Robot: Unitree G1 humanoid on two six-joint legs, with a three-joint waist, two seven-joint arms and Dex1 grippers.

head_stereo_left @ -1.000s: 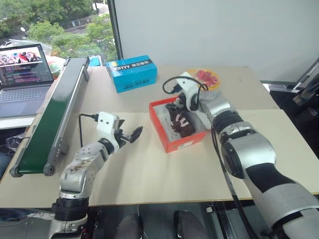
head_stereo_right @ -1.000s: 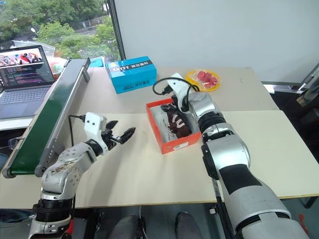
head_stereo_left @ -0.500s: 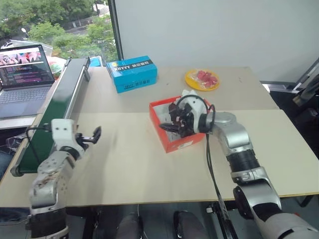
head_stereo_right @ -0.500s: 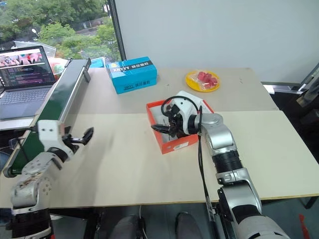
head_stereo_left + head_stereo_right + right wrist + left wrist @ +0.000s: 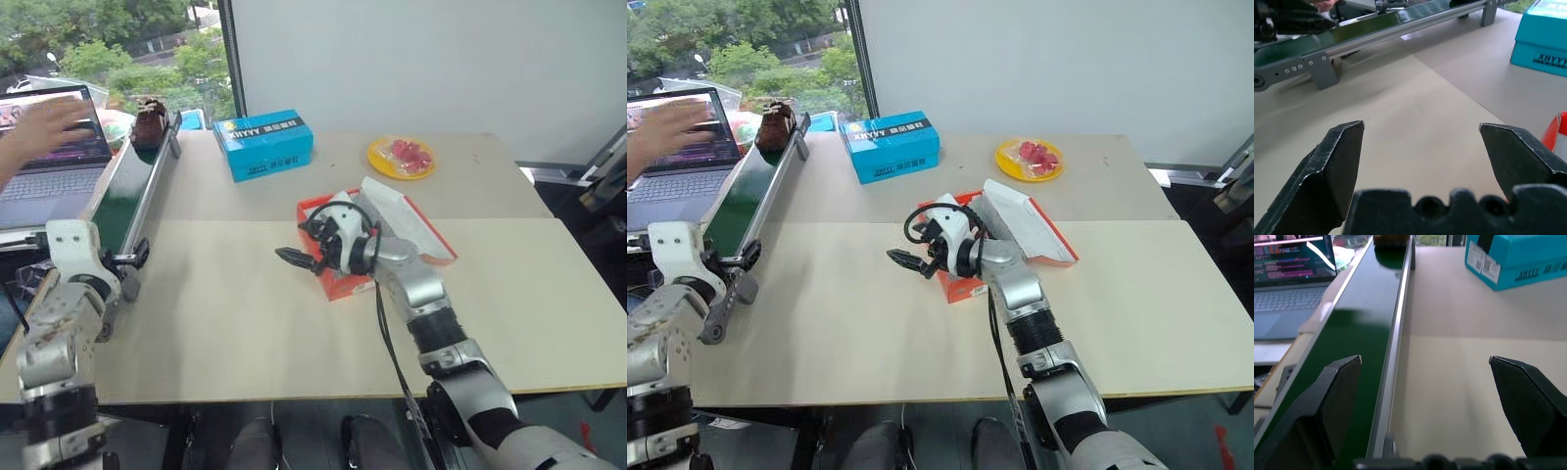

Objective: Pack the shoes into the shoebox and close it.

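Shoebox [image 5: 338, 284] beside right gripper [image 5: 294, 259], bare table [image 5: 225, 323] ahead; both grippers' jaws wide, empty

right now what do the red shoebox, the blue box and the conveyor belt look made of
Shoebox: likely cardboard, matte orange-red outside, white inside, with thin folded walls. Blue box: likely printed cardboard, smooth, with crisp edges and white lettering. Conveyor belt: glossy dark green surface, perhaps rubber or PVC, reflecting light, set in a silvery metal-looking rail.
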